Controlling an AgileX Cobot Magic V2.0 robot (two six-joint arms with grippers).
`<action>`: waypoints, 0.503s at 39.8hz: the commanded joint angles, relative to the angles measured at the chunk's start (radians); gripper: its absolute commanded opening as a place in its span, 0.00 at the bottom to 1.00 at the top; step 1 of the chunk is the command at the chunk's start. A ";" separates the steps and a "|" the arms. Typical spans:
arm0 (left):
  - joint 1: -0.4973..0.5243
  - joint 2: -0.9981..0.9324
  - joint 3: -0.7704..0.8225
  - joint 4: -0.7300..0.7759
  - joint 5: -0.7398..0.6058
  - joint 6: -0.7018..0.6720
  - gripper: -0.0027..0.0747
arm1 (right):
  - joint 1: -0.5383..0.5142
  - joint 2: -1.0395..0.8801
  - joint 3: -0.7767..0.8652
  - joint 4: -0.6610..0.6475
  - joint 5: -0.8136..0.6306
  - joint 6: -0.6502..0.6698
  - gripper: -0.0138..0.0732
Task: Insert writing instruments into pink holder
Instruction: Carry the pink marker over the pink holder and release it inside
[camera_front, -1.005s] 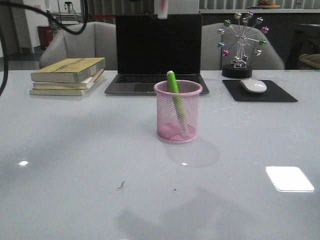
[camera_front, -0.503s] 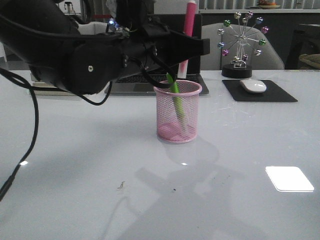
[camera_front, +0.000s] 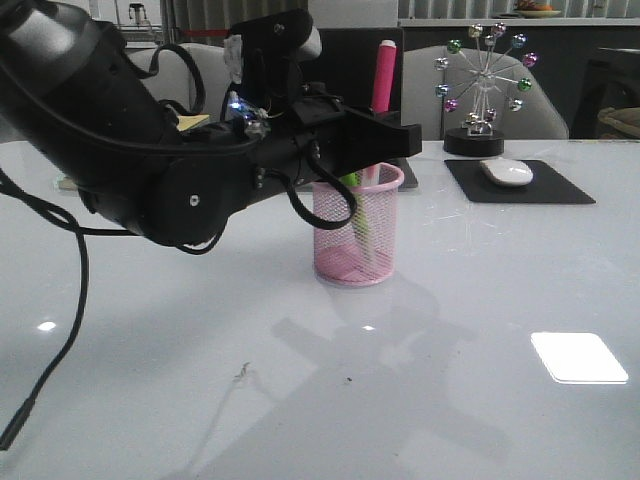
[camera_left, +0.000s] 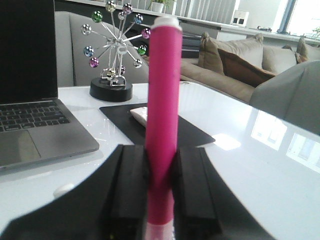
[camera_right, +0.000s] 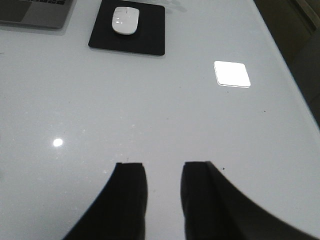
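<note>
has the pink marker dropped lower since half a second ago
Yes. The pink marker, clamped in the left gripper, has come down toward the pink holder; its top now sits below the laptop screen's upper edge.

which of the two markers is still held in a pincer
The magenta pink marker: the left pincer grips it upright, its lower end just inside the round pink wire-mesh cup. The bright green marker leans free inside that cup.
</note>
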 joint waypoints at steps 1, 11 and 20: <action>-0.002 -0.056 -0.021 0.004 -0.123 -0.007 0.25 | -0.004 -0.002 -0.027 -0.003 -0.077 -0.004 0.53; 0.004 -0.056 -0.015 0.015 -0.122 -0.007 0.50 | -0.004 -0.002 -0.027 -0.003 -0.077 -0.004 0.53; 0.004 -0.056 -0.015 0.015 -0.126 -0.007 0.50 | -0.004 -0.002 -0.027 -0.003 -0.077 -0.004 0.53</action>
